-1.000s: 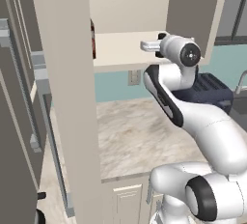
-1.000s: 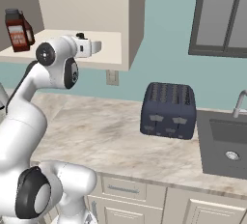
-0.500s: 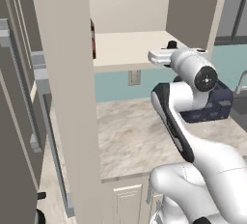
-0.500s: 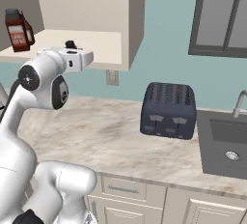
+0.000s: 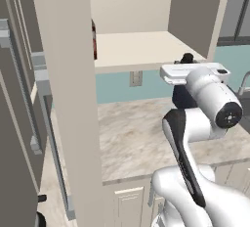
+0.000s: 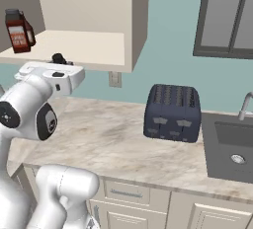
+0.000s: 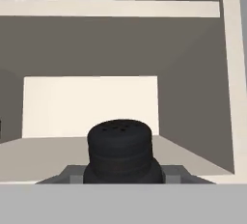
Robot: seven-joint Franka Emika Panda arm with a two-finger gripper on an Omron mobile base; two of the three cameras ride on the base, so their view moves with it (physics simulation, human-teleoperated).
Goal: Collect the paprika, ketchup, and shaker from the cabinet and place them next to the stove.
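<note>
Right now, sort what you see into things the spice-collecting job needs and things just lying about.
Job things:
- shaker, between the gripper's fingers
- ketchup bottle, on the cabinet shelf

Lying about:
- toaster on the counter
- sink
- wall outlet

No text can be read anywhere. The ketchup (image 6: pixel 19 30) bottle carries a pale label, but its print is too small to read
</note>
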